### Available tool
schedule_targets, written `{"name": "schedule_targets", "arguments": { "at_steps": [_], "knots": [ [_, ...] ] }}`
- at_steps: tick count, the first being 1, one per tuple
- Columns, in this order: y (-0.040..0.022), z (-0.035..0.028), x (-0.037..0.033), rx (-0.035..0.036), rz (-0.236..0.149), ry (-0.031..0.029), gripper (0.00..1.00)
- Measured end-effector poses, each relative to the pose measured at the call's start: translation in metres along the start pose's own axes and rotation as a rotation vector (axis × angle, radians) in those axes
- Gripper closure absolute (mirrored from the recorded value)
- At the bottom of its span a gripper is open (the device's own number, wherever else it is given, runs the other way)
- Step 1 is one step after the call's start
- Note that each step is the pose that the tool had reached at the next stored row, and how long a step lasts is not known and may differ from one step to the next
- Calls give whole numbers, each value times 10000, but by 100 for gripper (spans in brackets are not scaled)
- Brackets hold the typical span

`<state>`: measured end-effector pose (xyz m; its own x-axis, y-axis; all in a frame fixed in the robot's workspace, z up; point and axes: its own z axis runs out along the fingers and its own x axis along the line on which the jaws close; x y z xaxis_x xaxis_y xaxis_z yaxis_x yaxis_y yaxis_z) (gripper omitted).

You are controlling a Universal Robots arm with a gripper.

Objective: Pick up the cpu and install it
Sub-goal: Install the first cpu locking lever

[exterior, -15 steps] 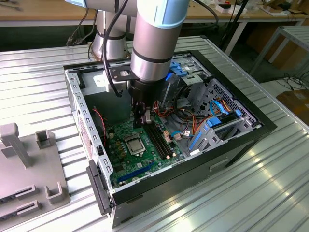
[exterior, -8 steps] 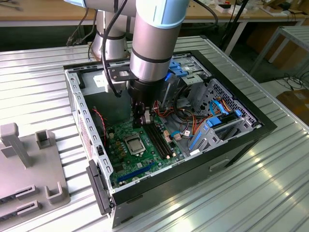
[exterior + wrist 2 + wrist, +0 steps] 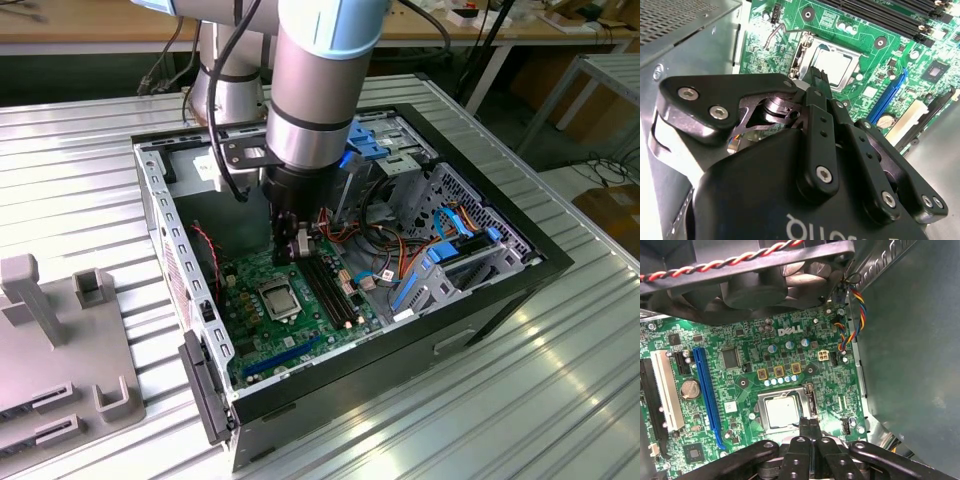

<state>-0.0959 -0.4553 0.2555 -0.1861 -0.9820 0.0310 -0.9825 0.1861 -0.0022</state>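
Observation:
The cpu (image 3: 278, 297) is a small silver-topped square lying flat in the black-and-metal socket on the green motherboard (image 3: 262, 345) inside the open computer case. Both wrist views show the cpu (image 3: 837, 65) (image 3: 782, 411) seated in the socket frame (image 3: 760, 401). My gripper (image 3: 297, 250) hangs just above the board, beside the socket toward the back of the case. Its fingertips (image 3: 809, 424) are pressed together with nothing between them, close to one edge of the cpu. In the second wrist view the gripper (image 3: 817, 75) points at the socket's near edge.
Black memory slots (image 3: 330, 290) run along the socket on the exterior view's right. A blue expansion slot (image 3: 707, 390), a fan (image 3: 755, 285) with red-black wires, and coloured cables (image 3: 400, 265) crowd the case. A grey fixture (image 3: 60, 330) stands on the table at the exterior view's left.

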Motion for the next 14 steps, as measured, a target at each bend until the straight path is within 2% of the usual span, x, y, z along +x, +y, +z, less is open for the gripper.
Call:
{"name": "schedule_targets", "arguments": {
  "at_steps": [14],
  "knots": [
    [34, 0, 7, 0, 0, 0, 89]
  ]
}}
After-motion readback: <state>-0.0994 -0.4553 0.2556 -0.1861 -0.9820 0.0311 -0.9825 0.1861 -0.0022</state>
